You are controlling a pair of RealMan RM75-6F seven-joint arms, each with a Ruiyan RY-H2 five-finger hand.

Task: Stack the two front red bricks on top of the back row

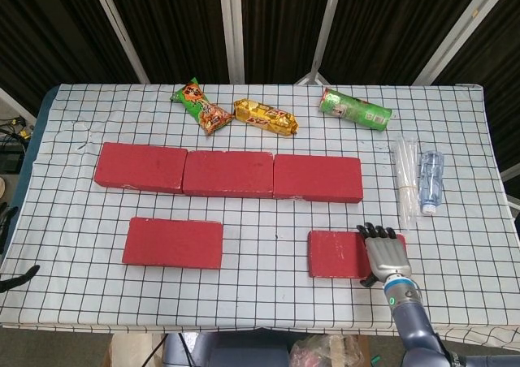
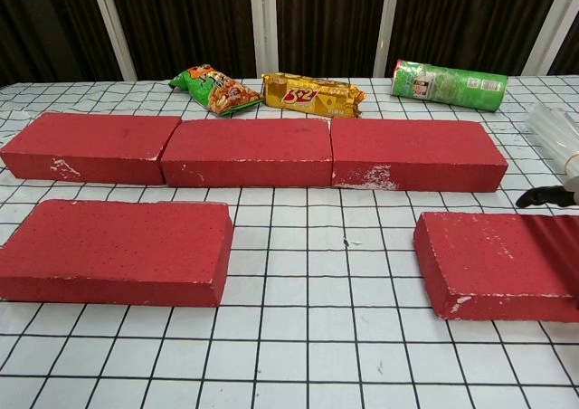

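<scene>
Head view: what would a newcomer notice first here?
Five red bricks dominate the checked cloth: a back row of three set end to end, and two lying apart in front, the left brick and the right brick. The right hand lies over the right brick's outer end. Snack packs and a green can line the far edge.
</scene>
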